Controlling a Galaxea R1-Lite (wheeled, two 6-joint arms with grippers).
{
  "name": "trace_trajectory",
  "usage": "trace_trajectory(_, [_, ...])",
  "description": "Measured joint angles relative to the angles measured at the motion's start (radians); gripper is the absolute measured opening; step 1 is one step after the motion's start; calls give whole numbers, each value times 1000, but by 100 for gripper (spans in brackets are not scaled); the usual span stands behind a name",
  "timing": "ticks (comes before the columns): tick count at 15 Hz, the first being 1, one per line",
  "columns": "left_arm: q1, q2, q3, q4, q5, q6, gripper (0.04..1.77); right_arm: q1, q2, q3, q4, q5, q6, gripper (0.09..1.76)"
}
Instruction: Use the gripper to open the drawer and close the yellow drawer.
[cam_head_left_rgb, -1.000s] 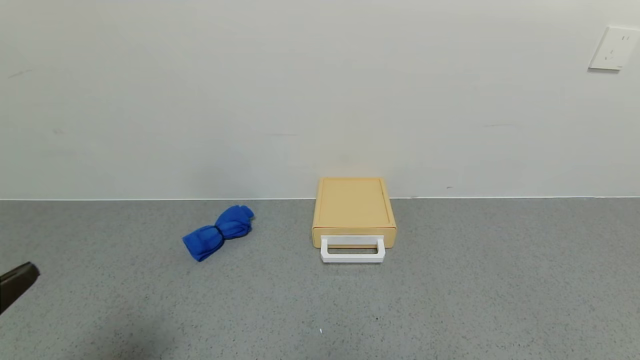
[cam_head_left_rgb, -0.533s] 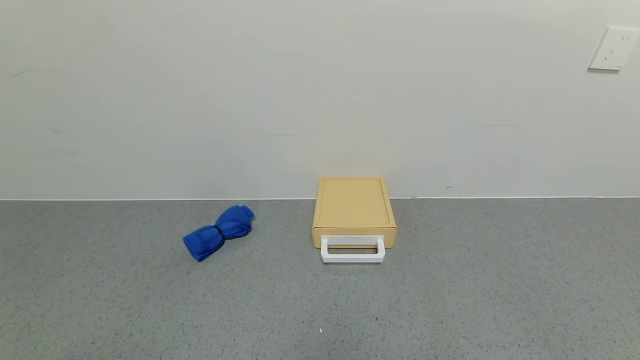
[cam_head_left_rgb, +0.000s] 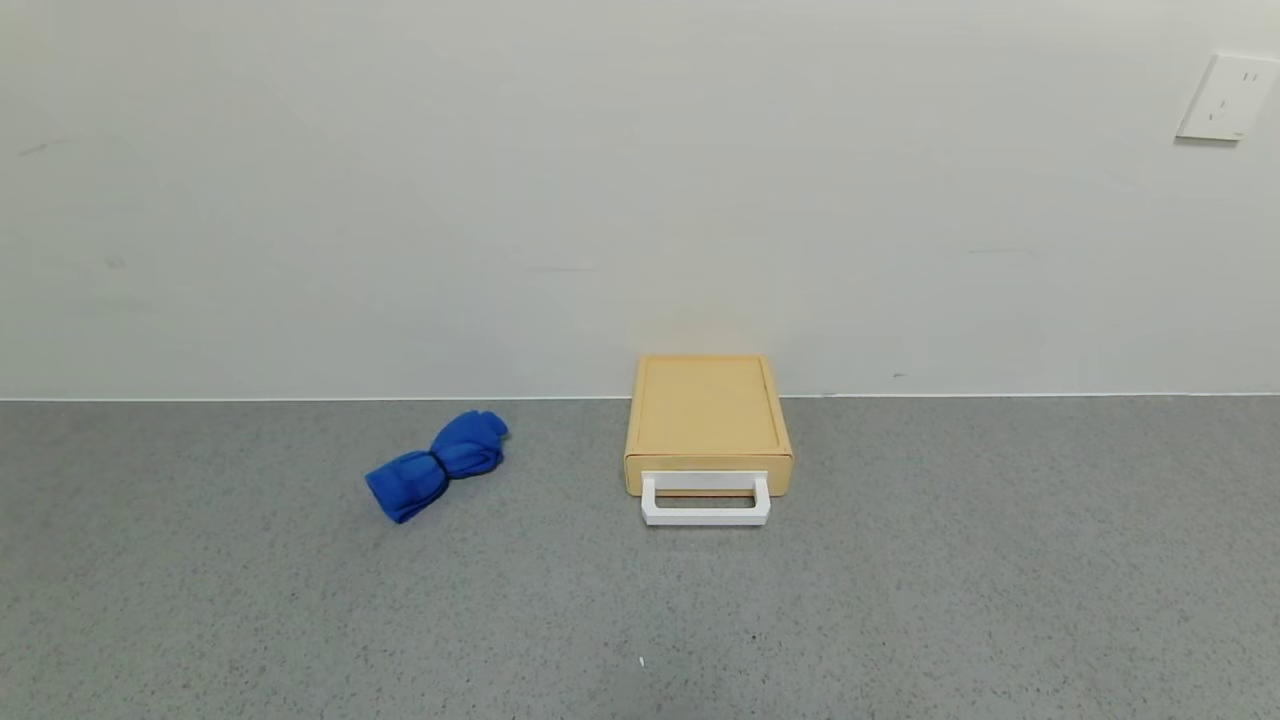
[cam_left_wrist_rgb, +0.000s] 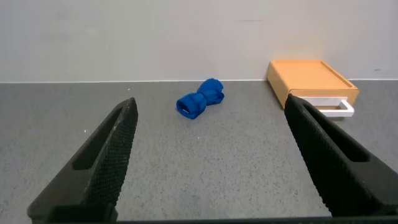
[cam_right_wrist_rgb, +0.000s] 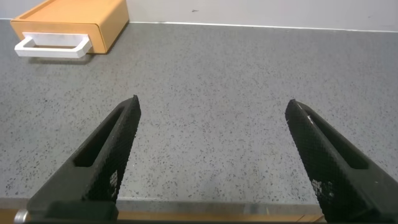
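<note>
The pale yellow drawer box sits against the wall, its drawer shut, with the white loop handle on its front. It also shows in the left wrist view and the right wrist view. Neither gripper shows in the head view. My left gripper is open and empty, high near the table's front, well apart from the box. My right gripper is open and empty, at the table's front edge.
A blue bundled cloth lies on the grey table left of the box; it also shows in the left wrist view. A white wall socket is on the wall at upper right.
A black tip of the left gripper at the head view's left edge one second ago has left that view. The drawer box and the cloth have not moved.
</note>
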Motion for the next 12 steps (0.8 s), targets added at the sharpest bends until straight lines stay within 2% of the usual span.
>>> trace_trajectory(2, [0, -24, 120, -110, -5, 19, 170, 0, 0, 0, 0, 0, 0, 171])
trace_trajectory(6, [0, -42, 350, -257, -28, 30, 171, 0, 0, 0, 0, 0, 0, 171])
trace_trajectory(9, [0, -44, 399, -204, -38, 42, 171, 0, 0, 0, 0, 0, 0, 171])
trace_trajectory(12, [0, -45, 404, -193, -42, 2, 171, 0, 0, 0, 0, 0, 0, 171])
